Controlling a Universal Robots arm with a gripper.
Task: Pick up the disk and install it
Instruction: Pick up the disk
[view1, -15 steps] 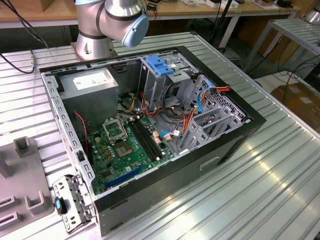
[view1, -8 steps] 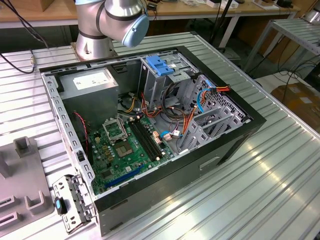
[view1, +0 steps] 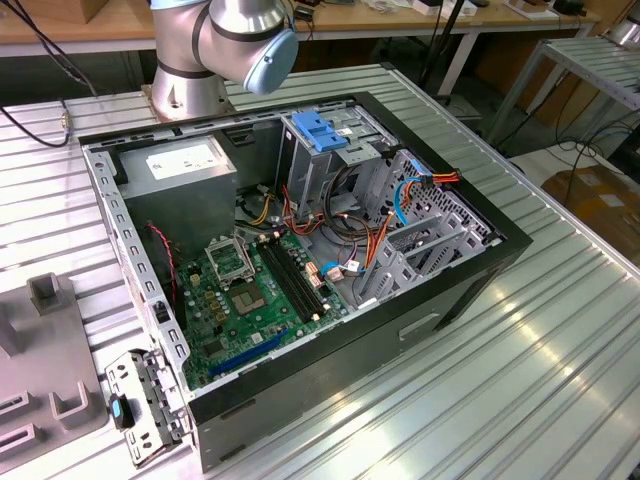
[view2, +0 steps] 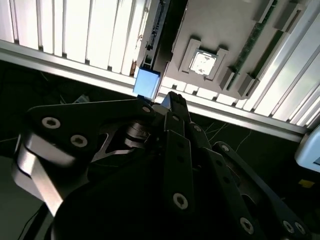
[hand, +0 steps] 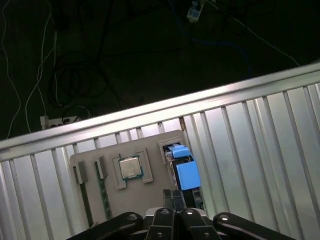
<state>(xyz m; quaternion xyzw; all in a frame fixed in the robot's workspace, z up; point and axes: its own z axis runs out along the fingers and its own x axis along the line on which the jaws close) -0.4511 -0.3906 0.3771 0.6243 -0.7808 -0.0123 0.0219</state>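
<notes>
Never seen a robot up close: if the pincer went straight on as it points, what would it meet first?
Most likely the disk, blue frame up, in the grey holder just ahead of the pincer; depth is unclear.

In the first wrist view the gripper (hand: 174, 196) has jaws together.

No lettering can be made out anywhere. The white sticker (view1: 181, 160) on the grey metal box (view1: 195, 192) inside the open computer case (view1: 330, 380) carries print too small to read.
</notes>
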